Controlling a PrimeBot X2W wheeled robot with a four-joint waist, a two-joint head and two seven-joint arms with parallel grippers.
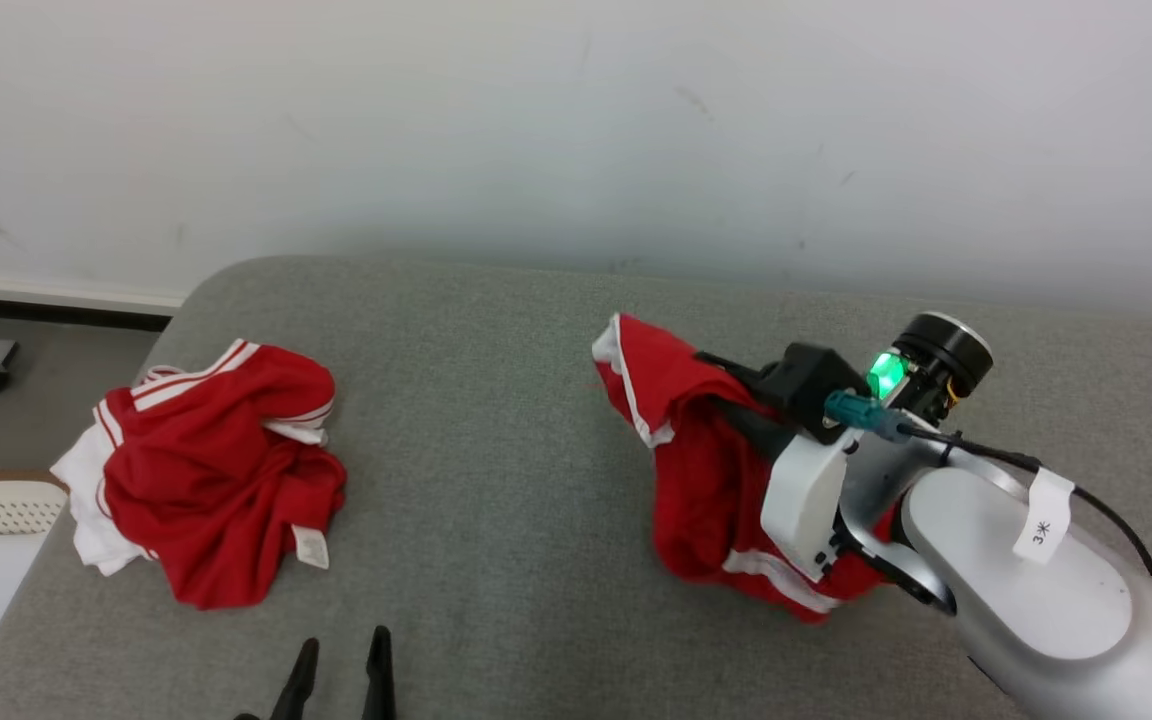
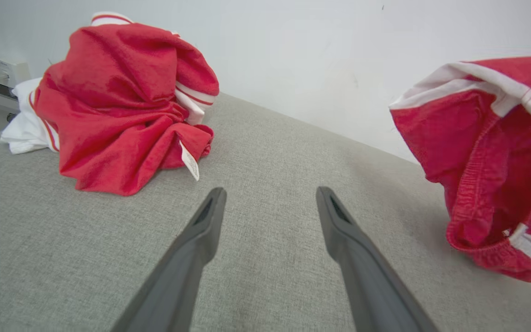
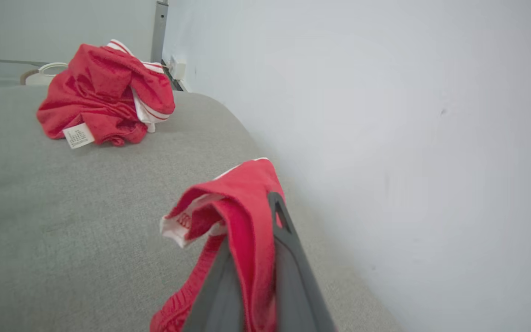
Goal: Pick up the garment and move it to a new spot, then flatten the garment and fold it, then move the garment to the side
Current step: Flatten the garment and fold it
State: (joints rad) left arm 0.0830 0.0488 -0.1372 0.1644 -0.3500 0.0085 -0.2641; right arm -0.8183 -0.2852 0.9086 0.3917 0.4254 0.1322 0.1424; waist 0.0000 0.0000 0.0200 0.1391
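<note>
head view: the garment (image 1: 696, 480) is seen at 3 o'clock on the cushion (image 1: 496, 450), bunched around the right gripper (image 1: 726, 375), which is clamped on its cloth. a second red pile (image 1: 216, 480) is seen at 9 o'clock. the left gripper (image 1: 344, 640) is spread wide and empty at 6 o'clock.
left wrist view: the garment (image 2: 491, 161) is seen at 3 o'clock, well apart from the parted fingers (image 2: 201, 230).
right wrist view: a red fold is pinched between the fingers (image 3: 288, 249) at 6 o'clock.
</note>
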